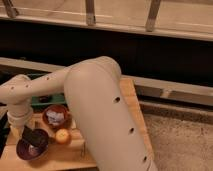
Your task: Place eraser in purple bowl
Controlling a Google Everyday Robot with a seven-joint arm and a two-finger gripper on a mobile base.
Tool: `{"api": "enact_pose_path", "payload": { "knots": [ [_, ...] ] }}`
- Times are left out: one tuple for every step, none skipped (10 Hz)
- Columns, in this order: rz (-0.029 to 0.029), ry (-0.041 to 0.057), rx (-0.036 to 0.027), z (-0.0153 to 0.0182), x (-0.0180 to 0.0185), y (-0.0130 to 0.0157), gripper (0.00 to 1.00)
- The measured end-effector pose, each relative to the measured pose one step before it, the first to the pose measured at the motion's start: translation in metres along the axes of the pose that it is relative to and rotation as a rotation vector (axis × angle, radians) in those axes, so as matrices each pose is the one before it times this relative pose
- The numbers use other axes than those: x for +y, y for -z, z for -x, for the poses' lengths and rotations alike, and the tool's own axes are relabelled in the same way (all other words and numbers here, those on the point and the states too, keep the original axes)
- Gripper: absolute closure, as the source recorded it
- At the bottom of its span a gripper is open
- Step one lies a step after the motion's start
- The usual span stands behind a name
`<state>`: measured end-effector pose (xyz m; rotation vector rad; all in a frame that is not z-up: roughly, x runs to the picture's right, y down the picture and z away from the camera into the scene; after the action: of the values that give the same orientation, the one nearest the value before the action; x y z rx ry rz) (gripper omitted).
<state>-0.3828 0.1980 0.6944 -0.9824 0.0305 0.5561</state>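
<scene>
The purple bowl (32,149) sits at the front left of the wooden table (75,152), dark with a glossy inside. My gripper (30,135) hangs at the end of the pale arm (95,110), right over the bowl's rim. It is letting go of a small flat black block, the eraser (33,135), tilted just above the bowl's inside. The arm hides much of the table's middle and right.
A smaller reddish-brown bowl (55,116) with something pale in it stands right behind the purple bowl. A small orange-yellow ball (62,136) lies beside both. A green tray-like thing (42,101) is further back. A dark ledge and railing run behind the table.
</scene>
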Motion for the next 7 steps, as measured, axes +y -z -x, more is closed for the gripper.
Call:
{"api": "enact_pose_path", "payload": {
  "knots": [
    [0.00881, 0.00108, 0.00642, -0.00121, 0.00048, -0.00187, 0.34],
    [0.00893, 0.00001, 0.00444, -0.00242, 0.00008, -0.00124, 0.34],
    [0.00389, -0.00084, -0.0027, -0.00149, -0.00031, 0.0003, 0.34],
    [-0.00185, -0.00026, -0.00465, -0.00101, -0.0002, 0.00163, 0.34],
    [-0.00014, -0.00188, -0.00173, -0.00023, -0.00101, 0.0004, 0.34],
    [0.00006, 0.00018, -0.0002, 0.00029, 0.00062, 0.00011, 0.34],
    [0.00032, 0.0019, 0.00151, 0.00009, 0.00113, -0.00078, 0.34]
  ]
}}
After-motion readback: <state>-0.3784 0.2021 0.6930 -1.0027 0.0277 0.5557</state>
